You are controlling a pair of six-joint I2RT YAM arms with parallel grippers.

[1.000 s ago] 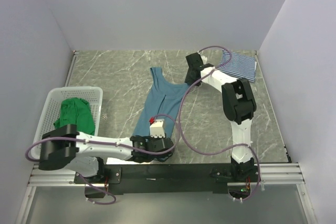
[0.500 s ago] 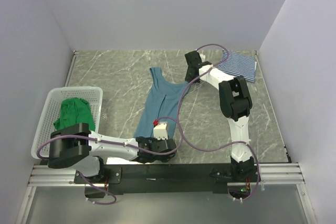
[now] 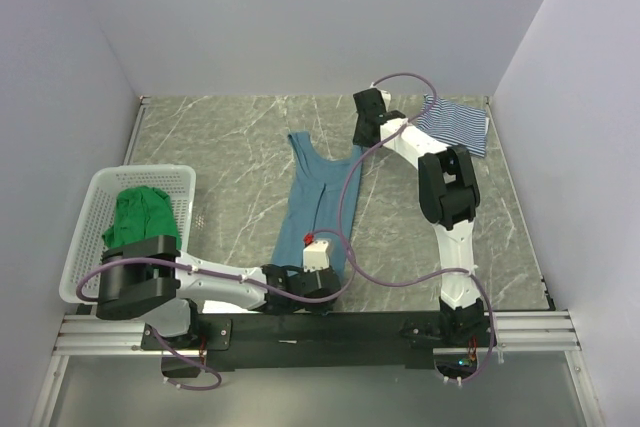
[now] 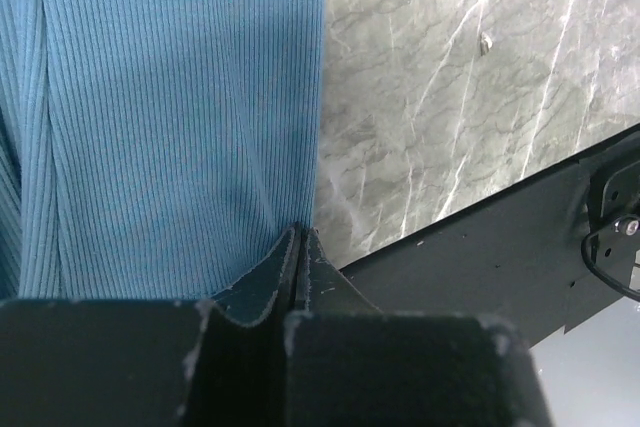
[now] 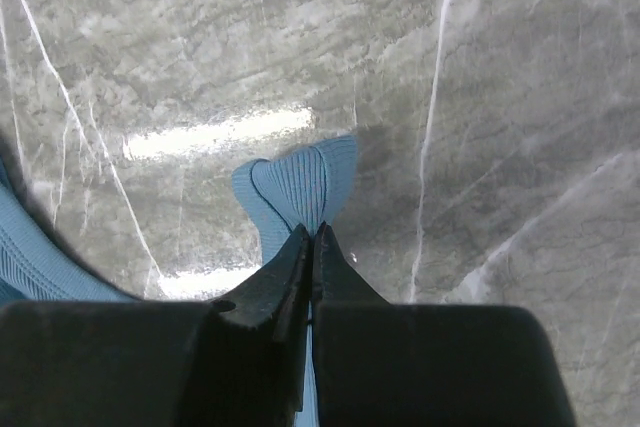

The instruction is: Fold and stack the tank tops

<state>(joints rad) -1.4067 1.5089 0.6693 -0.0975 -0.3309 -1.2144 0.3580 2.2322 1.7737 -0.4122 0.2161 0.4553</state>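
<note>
- Top view: three tank tops are showing, one of each colour, plus one basket and two arms.
- The teal tank top [image 3: 315,202] is lying stretched long and narrow down the middle of the grey marbled counter [image 3: 210,147]; soft ribbed knit, straps at the far end.
- The striped tank top [image 3: 458,125], navy and white, is sitting folded flat in the far right corner, well apart from the teal one.
- The green tank top [image 3: 140,219] is lying crumpled inside the white plastic mesh basket [image 3: 100,182] at the near left.
- The left hand [image 3: 312,265] is sitting at the teal top's near hem; the right hand [image 3: 360,139] is sitting at its far right strap.
- Left wrist view: the left hand [image 4: 302,237] is clenching, jaws pressed together on the right hem corner of the teal tank top [image 4: 180,97]; fine vertical ribs are showing, with one long fold at the left. Glossy veined counter [image 4: 450,97] is lying to the right, with the black rail [image 4: 480,267] beyond it.
- Right wrist view: the right hand [image 5: 312,237] is clenching on the rounded strap end of the teal tank top [image 5: 305,182], which is poking out past the tips; the polished counter [image 5: 450,97] is reflecting light below it.
</note>
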